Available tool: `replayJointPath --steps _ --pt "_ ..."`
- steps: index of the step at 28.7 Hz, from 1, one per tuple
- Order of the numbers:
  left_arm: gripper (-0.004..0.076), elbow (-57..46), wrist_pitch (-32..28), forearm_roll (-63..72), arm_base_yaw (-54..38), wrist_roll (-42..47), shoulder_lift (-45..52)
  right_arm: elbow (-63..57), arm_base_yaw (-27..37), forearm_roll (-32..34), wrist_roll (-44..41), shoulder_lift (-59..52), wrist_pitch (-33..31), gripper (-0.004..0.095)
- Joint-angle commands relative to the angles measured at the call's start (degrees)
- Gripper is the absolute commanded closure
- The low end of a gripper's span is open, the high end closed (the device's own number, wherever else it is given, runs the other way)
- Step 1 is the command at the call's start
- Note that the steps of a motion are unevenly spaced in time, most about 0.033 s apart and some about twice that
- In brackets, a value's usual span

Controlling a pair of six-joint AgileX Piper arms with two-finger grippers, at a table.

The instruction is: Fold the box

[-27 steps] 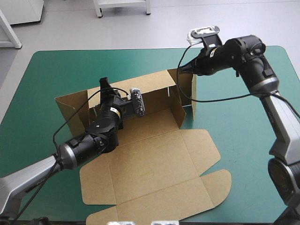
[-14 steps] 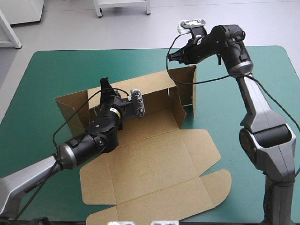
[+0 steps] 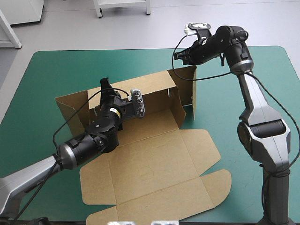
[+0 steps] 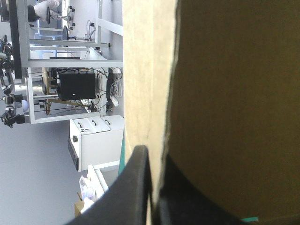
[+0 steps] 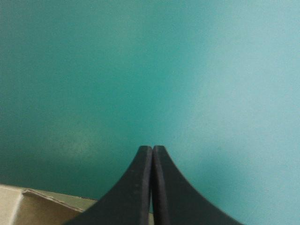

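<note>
While half upright, box [image 3: 150, 164] in left claw [image 4: 153, 159]

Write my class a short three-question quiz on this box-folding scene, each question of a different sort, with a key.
1. True or false: the right end effector is clamped on the box.
2. Which part of the box does the left end effector grip? A. far wall; B. right wall; C. near flap.
3. Short answer: what lies ahead of the right end effector?

Key: 1. False, it is shut on nothing. 2. A. 3. The teal-green cover.
</note>
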State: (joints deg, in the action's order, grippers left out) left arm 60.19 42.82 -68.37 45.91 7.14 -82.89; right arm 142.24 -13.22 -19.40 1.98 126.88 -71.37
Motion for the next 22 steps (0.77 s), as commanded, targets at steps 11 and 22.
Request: replayJointPath --steps 11,22 --pt "0.0732 1.4 -0.5 0.9 0.3 1.1 1.8 -6.1 0.3 -3.6 -1.2 -7.5 -0.2 0.0925" --pt "0.0732 1.4 -2.4 0.9 0.3 2.0 1.8 -23.7 0.3 -0.5 2.9 -18.9 -0.1 0.0925"
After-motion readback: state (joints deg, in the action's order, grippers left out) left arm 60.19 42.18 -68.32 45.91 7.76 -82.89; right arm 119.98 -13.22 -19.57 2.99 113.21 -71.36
